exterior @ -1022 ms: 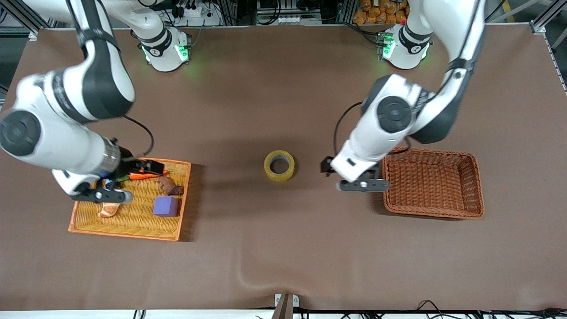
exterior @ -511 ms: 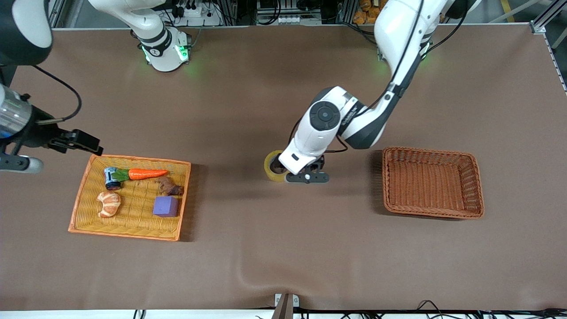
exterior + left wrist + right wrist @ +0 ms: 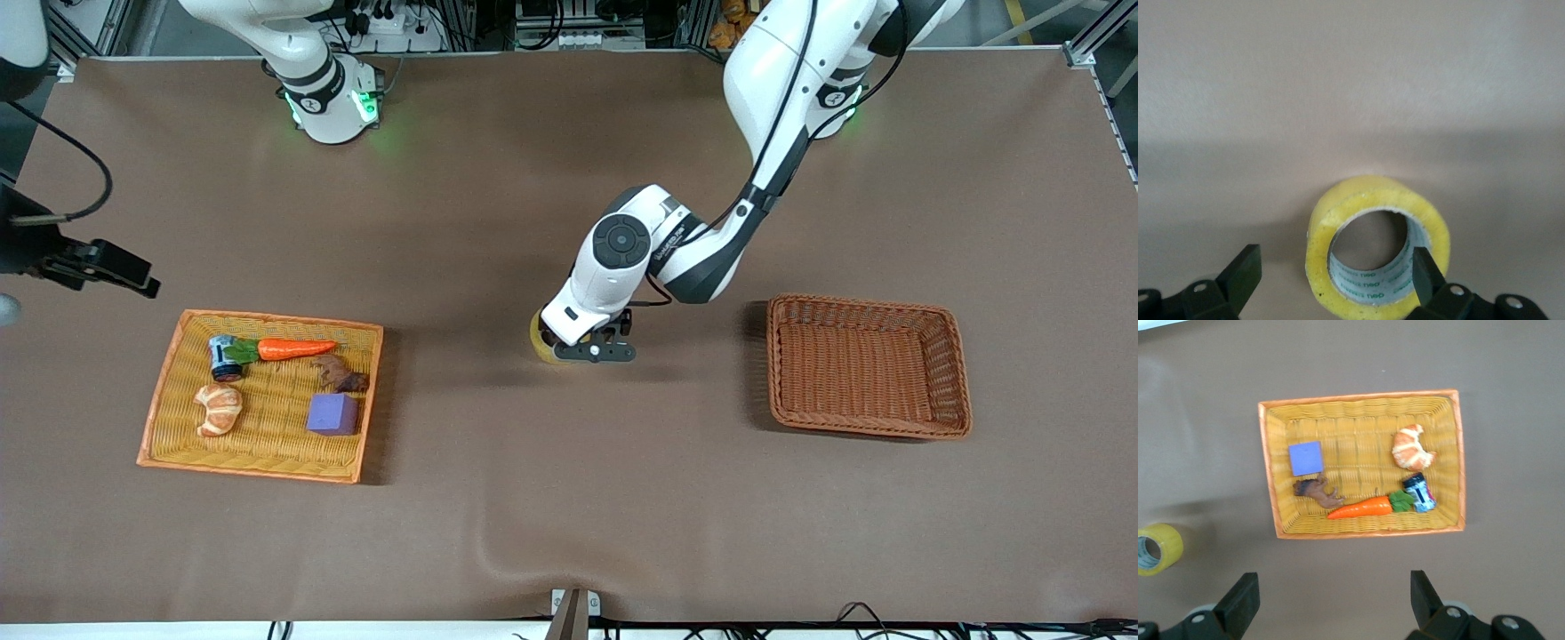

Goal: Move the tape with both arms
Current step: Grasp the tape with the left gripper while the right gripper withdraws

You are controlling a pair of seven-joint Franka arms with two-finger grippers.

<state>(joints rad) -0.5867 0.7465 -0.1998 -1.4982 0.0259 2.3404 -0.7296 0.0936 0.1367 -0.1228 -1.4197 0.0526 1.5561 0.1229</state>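
The tape (image 3: 539, 339), a yellowish roll with a grey core, lies flat mid-table, mostly hidden under my left gripper (image 3: 594, 352). In the left wrist view the tape (image 3: 1319, 260) sits below the open fingers of the left gripper (image 3: 1333, 275): one fingertip (image 3: 1245, 270) stands outside the roll, the other (image 3: 1422, 267) is over the roll's rim at its other side. My right gripper (image 3: 1333, 597) is open and empty, up in the air near the tray at the right arm's end of the table. The tape also shows in the right wrist view (image 3: 1168, 543).
An orange wicker tray (image 3: 249, 469) holds a purple cube (image 3: 333, 413), a carrot (image 3: 298, 348), a croissant (image 3: 219, 409) and other small items. A brown wicker basket (image 3: 861, 307) stands toward the left arm's end.
My left arm swung from beside the brown basket to over the tape and came down toward it. My right arm rose off the tray and drew back toward the table's end.
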